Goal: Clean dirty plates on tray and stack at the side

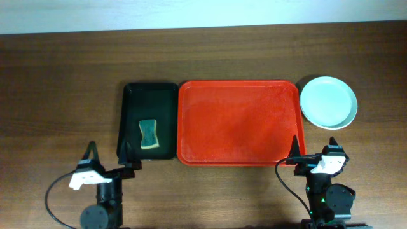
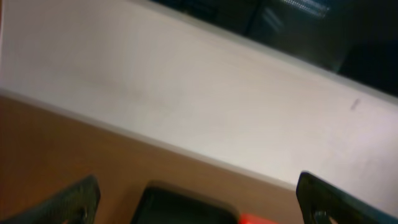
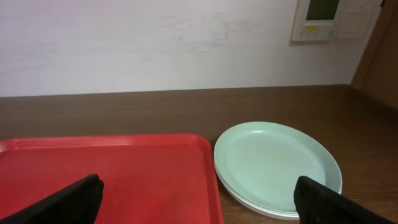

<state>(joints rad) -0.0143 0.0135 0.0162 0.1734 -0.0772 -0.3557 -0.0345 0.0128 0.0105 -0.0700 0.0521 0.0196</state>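
The table (image 1: 57,95) is dark brown with a fine wood grain, under a plain white wall (image 1: 191,13) along the top edge. The tray (image 1: 238,121) at centre is bright, unpatterned red; the smaller tray (image 1: 149,102) left of it is glossy black. On that one the sponge (image 1: 149,134) is dark green with a yellowish border. The plates (image 1: 328,102) at upper right are pale mint, a whiter rim showing beneath. The left gripper (image 1: 108,149) and right gripper (image 1: 313,144) are black with white patches.
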